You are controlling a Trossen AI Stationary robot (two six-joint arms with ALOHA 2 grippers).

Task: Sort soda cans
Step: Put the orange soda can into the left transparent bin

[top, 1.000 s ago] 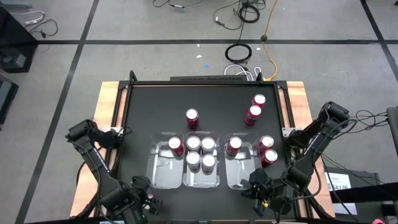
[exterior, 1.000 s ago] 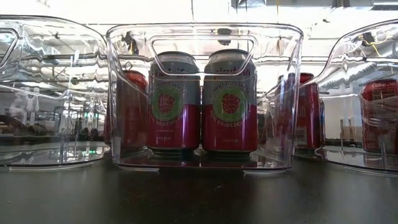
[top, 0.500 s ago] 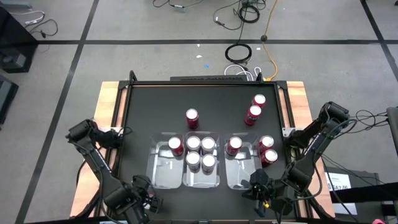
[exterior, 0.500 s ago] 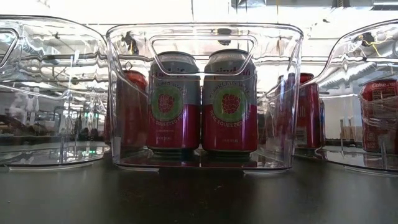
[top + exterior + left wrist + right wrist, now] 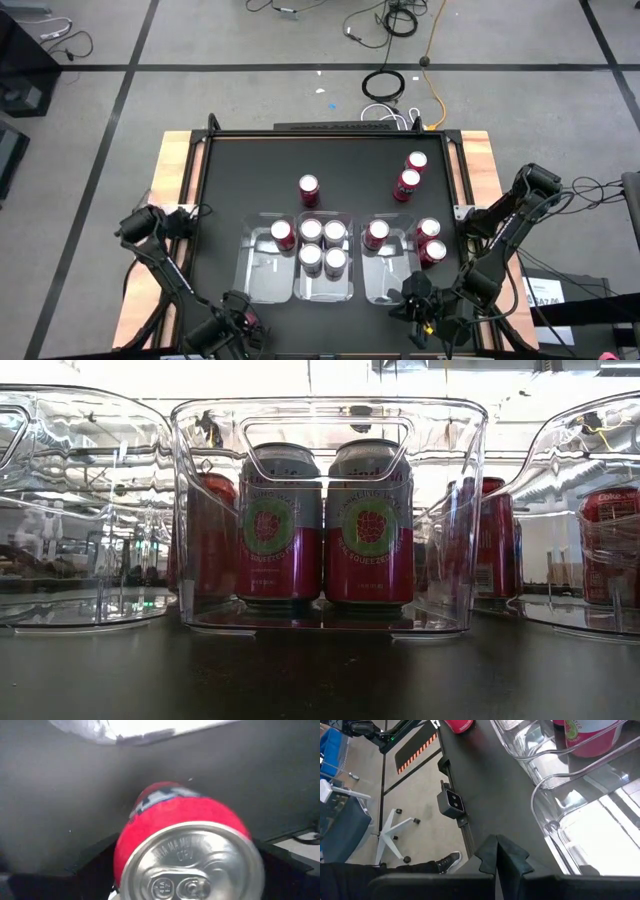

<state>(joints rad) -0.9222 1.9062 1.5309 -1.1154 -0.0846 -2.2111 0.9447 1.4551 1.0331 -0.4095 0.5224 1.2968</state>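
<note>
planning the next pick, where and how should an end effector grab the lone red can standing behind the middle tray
Grip the lone red can around its round side wall, below the silver top. It stands upright with bare black table all round it, so its sides are open. The middle tray lies on its near side, so coming down from above, end effector fingers straddling the body, looks safest.

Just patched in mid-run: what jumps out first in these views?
A red can fills the left wrist view, standing between the left gripper's fingers at the table's near edge. Three clear trays sit in a row, the middle tray holding four cans. The right gripper waits shut beside the right tray.
</note>
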